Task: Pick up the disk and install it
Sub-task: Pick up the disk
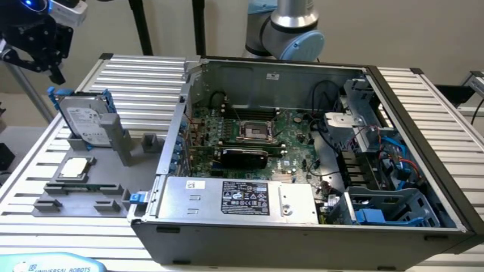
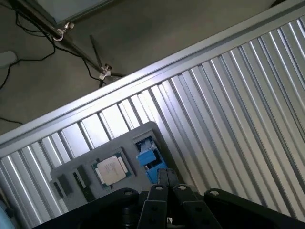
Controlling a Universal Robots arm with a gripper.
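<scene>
Closed gripper (image 1: 54, 74) over the disk (image 1: 81, 116), nothing gripped.

The fingers (image 2: 162, 179) are seen pressed fully together, and no object is held between them. The disk is found just below the fingertips and is not touched by them. It is stood on its edge, a little tilted, in a grey holder (image 1: 121, 170), and it is framed by a blue carrier (image 2: 147, 158), which in the wrist view is seen just ahead of the fingers. A chip (image 1: 73, 167) is laid flat on the same holder, beside the disk and further from the fingers. An open case (image 1: 264, 71) is placed well apart from the fingers, toward the exterior view's right. Holder and case are both set on a ribbed table (image 1: 144, 79).
</scene>
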